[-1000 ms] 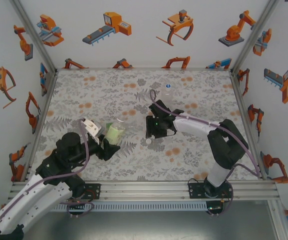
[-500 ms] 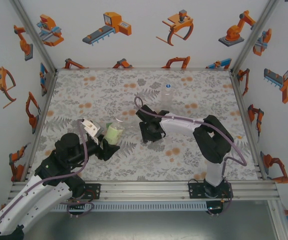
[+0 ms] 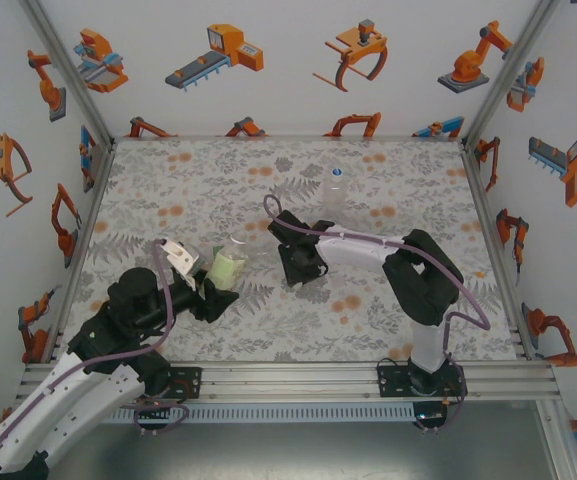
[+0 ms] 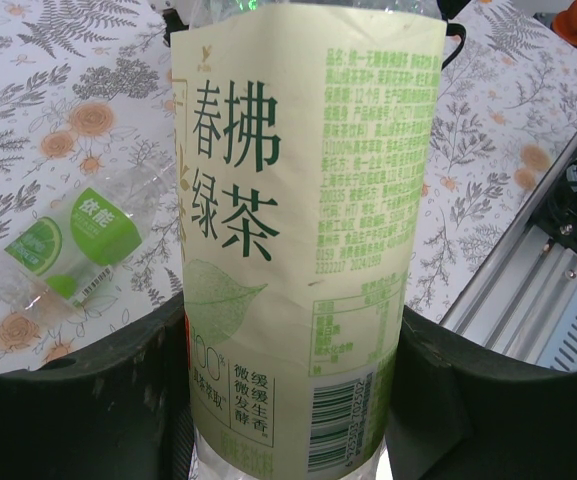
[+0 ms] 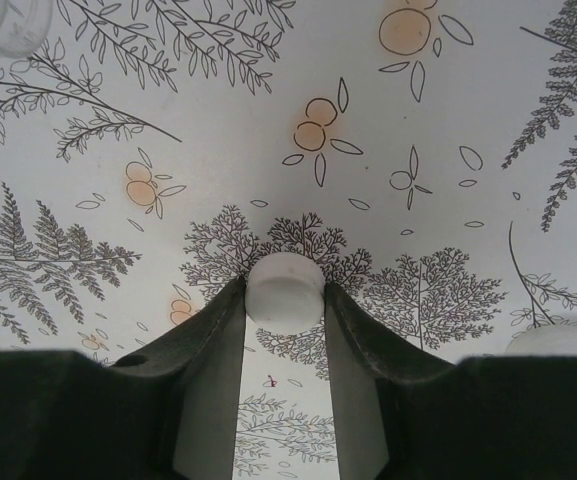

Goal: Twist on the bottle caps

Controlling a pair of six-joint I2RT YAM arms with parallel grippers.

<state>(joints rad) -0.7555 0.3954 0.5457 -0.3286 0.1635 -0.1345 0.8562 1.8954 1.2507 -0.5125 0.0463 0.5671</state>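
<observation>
While the left claw (image 4: pixel 293 395) stands narrow, clamped on the lower body of the pale yellow-green labelled bottle (image 4: pixel 298 200) at the centre of the left wrist view, the right claw (image 5: pixel 285 305) sits low over the bench (image 5: pixel 448 120). Its two fingers are set against either side of a white cap (image 5: pixel 285 288), which rests on the patterned surface at the lower middle of the right wrist view. A second cap (image 5: pixel 558 340) peeks in at the lower right edge of that view, near the gripped one but apart from it. The green-labelled bottle (image 4: pixel 63 255) lies on its side at the left of the left wrist view, and the unlabelled bottle (image 3: pixel 336 190) stands upright in the upper middle of the overhead view, well apart from both claws. The cap looks light, stiff and smooth-sided, so I judge it could squirt out of the fingertips if pinched off-centre. The hold wants to be across its full width, on the side wall, leaving the underside free to meet a neck. The held bottle is thin clear plastic and probably gives under pressure. A grip on the labelled body seems sensible, since the label offers some friction and the neck stays free. Whether that neck is bare I cannot tell, as it runs past the top edge of the wrist view.
</observation>
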